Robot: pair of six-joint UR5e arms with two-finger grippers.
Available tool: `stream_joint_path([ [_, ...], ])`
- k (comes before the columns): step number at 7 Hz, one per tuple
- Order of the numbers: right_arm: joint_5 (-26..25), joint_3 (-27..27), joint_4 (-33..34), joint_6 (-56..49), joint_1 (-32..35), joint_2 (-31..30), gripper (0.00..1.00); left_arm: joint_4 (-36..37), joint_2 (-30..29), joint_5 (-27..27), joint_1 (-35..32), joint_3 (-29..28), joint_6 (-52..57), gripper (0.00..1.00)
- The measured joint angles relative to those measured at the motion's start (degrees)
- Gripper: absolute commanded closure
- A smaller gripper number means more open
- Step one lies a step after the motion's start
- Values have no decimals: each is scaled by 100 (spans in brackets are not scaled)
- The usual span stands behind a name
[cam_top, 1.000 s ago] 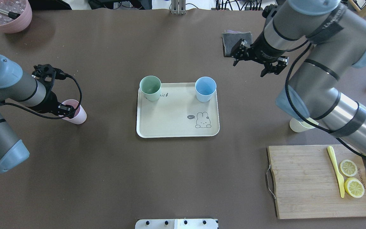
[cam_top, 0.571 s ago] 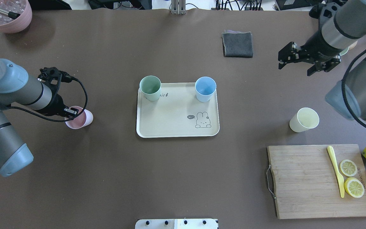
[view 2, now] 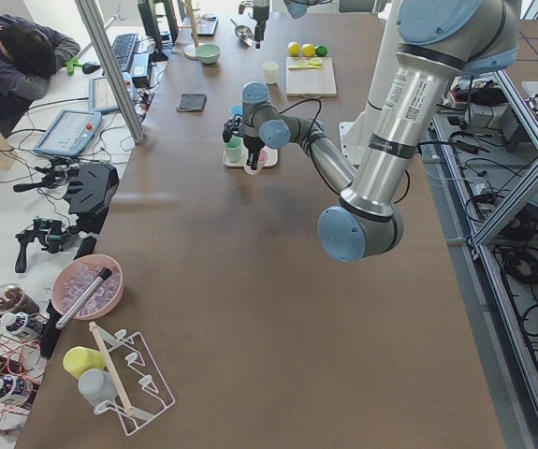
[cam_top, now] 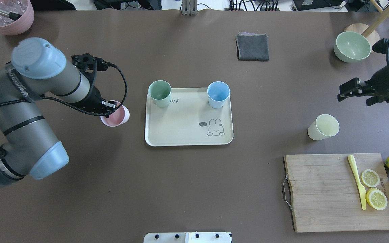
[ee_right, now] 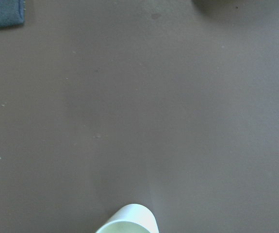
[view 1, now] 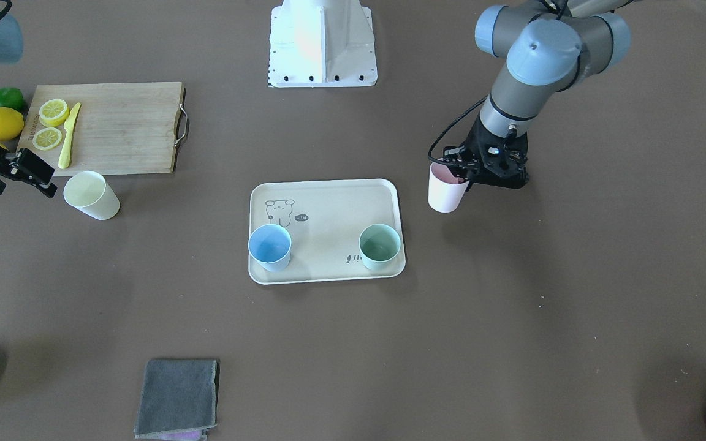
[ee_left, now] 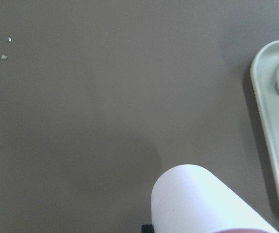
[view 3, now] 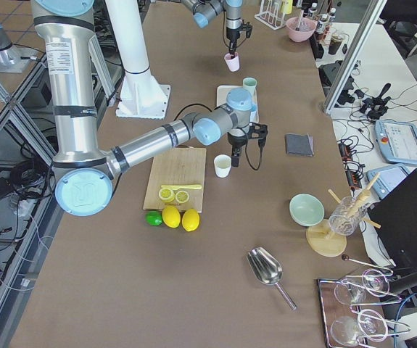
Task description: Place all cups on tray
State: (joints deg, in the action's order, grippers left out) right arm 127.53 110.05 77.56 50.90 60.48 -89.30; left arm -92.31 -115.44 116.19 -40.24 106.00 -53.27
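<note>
Yellow cup (cam_top: 323, 127): stands alone on the worktop (cam_top: 194, 189), well apart from the tray and untouched.
Pink cup (cam_top: 115, 118): hangs tilted, clear of the worktop by its shadow, just beside the tray's short edge and not yet over it.
Left fingers (cam_top: 110, 106): clamped on the pink cup's rim.
Tray (cam_top: 181, 135): its near half is bare.
Green cup (cam_top: 159, 93) and blue cup (cam_top: 218, 94): upright in the tray's two far corners.
Right fingers (cam_top: 351, 92): spread apart and empty, beyond the yellow cup.
Handling: these look like light, stiff, thin-walled tumblers. I'd pinch the rim, one finger inside and one outside. Such a hold probably lets a cup swing, so it should be set down gently.
Change: the pink cup has travelled toward the tray. The right arm has swung back to hover near the yellow cup, which has not moved.
</note>
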Motion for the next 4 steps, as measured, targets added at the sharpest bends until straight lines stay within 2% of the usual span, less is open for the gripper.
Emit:
stream_joint_path([
  [3, -8, -32, -276, -26, -11, -312, 0, 238, -866, -341, 569, -544, -476, 100],
  [4, -5, -37, -285, -29, -21, -313, 0, 211, -1002, -392, 629, -716, -511, 80],
])
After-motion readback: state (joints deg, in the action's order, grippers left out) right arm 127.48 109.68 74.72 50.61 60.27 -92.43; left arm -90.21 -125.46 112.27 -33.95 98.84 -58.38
